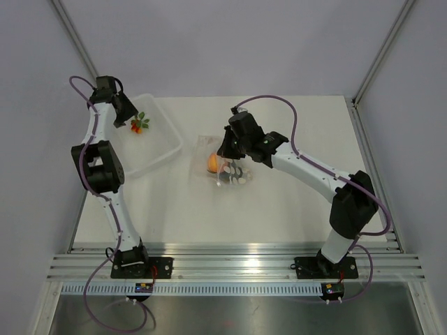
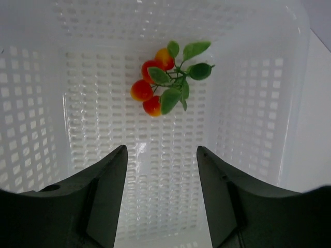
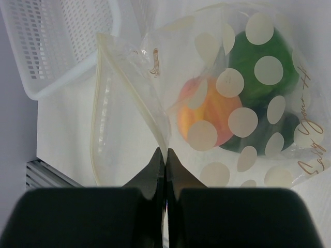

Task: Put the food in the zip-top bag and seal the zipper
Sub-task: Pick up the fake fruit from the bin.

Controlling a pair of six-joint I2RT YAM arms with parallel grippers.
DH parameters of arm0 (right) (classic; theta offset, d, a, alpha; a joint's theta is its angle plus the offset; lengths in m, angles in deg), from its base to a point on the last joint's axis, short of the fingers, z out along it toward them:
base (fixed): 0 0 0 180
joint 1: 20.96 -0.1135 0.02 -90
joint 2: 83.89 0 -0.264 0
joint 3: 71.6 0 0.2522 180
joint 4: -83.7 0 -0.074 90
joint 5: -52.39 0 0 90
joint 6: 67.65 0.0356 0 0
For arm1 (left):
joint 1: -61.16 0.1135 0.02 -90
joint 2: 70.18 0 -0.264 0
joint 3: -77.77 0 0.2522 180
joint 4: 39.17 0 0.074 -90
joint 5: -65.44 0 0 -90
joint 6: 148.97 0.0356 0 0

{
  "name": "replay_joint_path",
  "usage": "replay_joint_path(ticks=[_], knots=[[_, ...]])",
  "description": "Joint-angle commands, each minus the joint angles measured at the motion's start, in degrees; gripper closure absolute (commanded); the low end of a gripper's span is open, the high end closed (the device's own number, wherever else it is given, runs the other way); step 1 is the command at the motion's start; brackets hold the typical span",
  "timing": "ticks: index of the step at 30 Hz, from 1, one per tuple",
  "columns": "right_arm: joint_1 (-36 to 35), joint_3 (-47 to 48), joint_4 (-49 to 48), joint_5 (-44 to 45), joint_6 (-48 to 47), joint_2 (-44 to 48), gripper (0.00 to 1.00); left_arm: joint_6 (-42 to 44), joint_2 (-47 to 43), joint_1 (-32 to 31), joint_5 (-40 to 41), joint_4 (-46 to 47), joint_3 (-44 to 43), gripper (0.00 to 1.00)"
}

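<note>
The clear dotted zip-top bag (image 1: 225,169) lies at the table's middle, also in the right wrist view (image 3: 227,103). The orange-pink peach (image 3: 207,116) and the green lump (image 3: 258,67) are inside it. My right gripper (image 3: 166,152) is shut on the bag's upper mouth edge by the zipper strip (image 3: 150,103), with the mouth open to the left. The red-and-green piece (image 2: 168,77), small red fruits with leaves, lies in the white tray (image 2: 248,103). My left gripper (image 2: 161,150) is open and empty just above it, over the tray (image 1: 164,150).
The white perforated tray stands at the back left of the table, with its corner in the right wrist view (image 3: 62,46). Metal rails (image 1: 230,262) run along the near edge. Grey walls enclose the table.
</note>
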Motion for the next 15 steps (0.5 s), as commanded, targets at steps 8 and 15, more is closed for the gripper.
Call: replay_joint_path(ticks=[8,15], knots=[[-0.4,2.5,-1.1,0.1,-2.6,-1.7,1.0,-0.4,9.6,0.3,-0.4,2.7,-9.7,0.58],[-0.4,2.8,-0.4,1.0,-3.5,-1.7,1.0,-0.9,9.8,1.5,-0.5,5.2,-6.5,0.62]])
